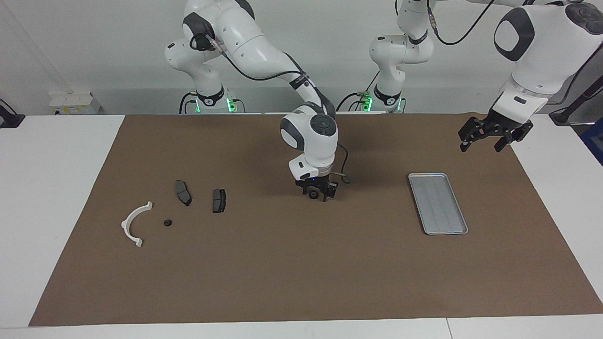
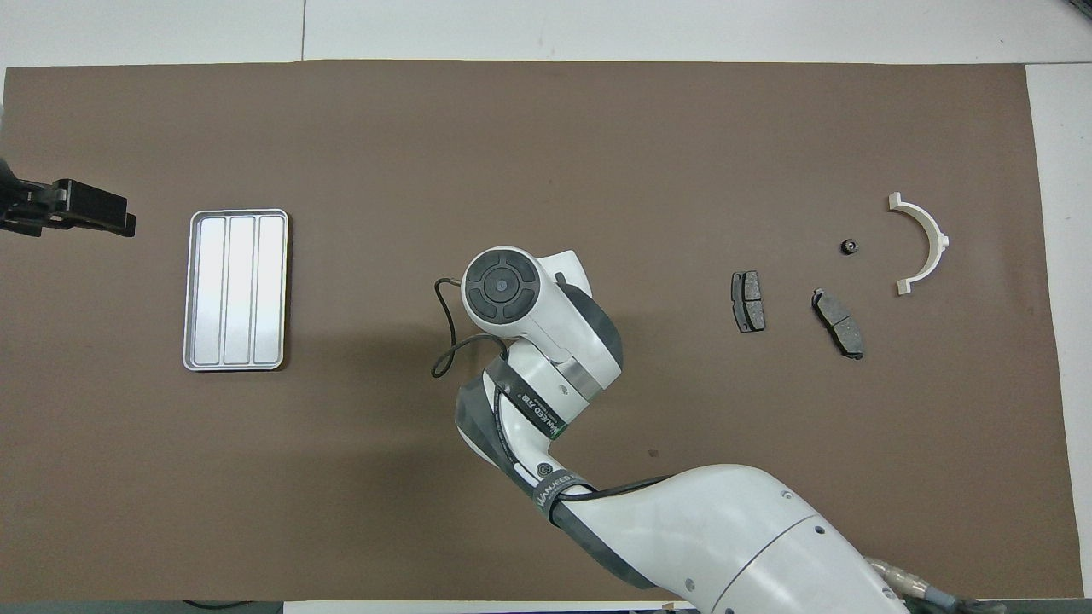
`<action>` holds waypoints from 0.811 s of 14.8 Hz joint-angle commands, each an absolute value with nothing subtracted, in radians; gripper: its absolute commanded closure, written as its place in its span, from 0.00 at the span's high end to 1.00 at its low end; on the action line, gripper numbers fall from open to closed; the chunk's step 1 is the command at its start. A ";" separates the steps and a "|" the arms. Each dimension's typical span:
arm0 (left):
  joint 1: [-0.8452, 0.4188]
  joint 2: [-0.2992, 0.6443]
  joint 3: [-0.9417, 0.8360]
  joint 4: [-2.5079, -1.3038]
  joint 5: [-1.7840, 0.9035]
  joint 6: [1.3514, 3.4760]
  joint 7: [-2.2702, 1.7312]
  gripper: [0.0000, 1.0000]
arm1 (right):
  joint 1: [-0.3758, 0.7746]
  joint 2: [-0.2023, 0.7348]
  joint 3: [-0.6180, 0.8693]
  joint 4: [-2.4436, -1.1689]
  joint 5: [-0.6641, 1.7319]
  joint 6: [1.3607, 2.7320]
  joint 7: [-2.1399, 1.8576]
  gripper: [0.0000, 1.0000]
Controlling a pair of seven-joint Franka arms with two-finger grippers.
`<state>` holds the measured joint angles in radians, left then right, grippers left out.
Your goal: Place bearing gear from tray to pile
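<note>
I judge the grasp step underway: my right gripper (image 1: 315,194), over the mat (image 1: 301,263) between tray (image 1: 437,203) and pile (image 1: 181,207), is closing on a small dark gear (image 1: 313,194). The tray is empty; another gear (image 1: 167,222) lies in the pile. Next: grip, lift, travel over the pile, lower, release. The left gripper (image 1: 495,136) waits over the mat's edge, fingers spread.

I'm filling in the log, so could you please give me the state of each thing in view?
Tray: flat on the mat, nothing in it.
Bearing gear: between right gripper's open fingers at mid-mat.
Small dark part: lying among the pile.
Left gripper: open, raised, waiting near tray.
</note>
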<state>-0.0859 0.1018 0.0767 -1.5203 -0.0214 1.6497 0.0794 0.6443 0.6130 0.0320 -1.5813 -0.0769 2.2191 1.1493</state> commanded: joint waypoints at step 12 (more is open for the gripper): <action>-0.095 0.081 0.075 -1.574 -0.009 1.710 0.092 1.00 | 0.634 0.600 0.037 -1.563 -0.074 2.178 1.166 0.00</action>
<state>-0.0862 0.1068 0.0721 -1.5355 -0.0198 1.6691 0.0814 0.6436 0.6031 0.0310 -1.5788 -0.0754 2.2039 1.1496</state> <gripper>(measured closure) 0.000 0.652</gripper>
